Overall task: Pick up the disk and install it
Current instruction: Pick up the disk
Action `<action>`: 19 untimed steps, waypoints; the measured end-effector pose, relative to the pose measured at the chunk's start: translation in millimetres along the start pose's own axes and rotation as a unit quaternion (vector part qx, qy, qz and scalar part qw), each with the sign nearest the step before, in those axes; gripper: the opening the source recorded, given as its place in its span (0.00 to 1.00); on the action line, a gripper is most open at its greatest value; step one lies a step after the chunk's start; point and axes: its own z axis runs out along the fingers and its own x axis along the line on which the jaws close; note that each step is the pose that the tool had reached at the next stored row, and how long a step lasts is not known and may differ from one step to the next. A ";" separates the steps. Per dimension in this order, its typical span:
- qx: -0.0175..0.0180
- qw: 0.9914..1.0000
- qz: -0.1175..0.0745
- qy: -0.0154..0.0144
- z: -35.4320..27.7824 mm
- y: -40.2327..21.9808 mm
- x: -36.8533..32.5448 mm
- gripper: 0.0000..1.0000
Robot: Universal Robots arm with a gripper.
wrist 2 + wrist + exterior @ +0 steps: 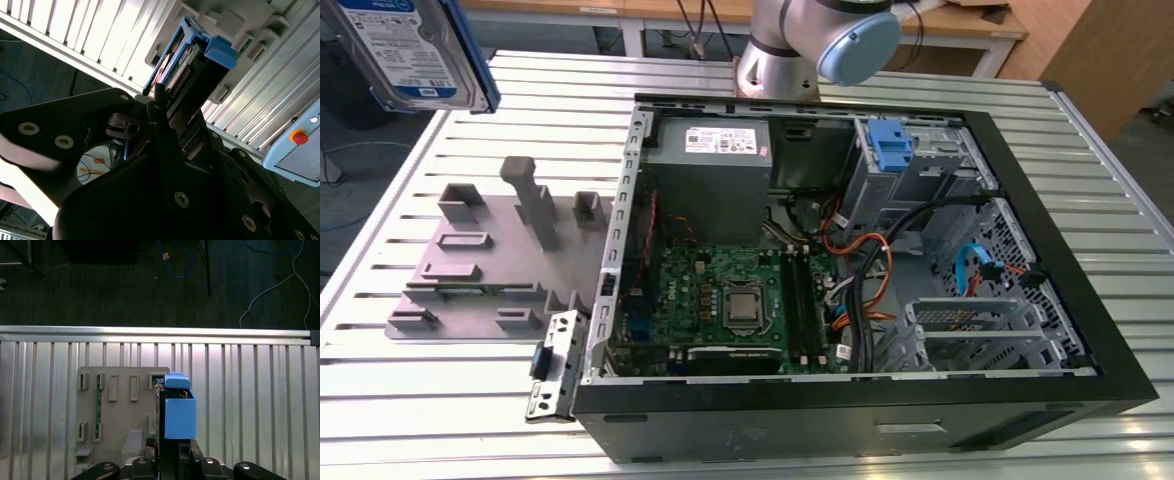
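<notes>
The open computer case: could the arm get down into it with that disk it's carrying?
Probably yes. The case lies with its side off, open upward; the tool holds the disk above the grey fixture alongside, nothing between. Loose cables crowd the inside, though.

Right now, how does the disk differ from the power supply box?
The disk is gripped by the tool outside the case; the power supply box sits inside it. The disk has blue side rails; the power supply box is plain grey. Both carry labels.
</notes>
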 end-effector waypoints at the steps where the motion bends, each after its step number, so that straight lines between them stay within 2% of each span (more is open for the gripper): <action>1: 0.000 1.000 0.000 0.000 -0.6 0.0 0.0 0.35; 19: 0.000 1.000 0.000 0.000 -5.4 0.3 -0.3 0.35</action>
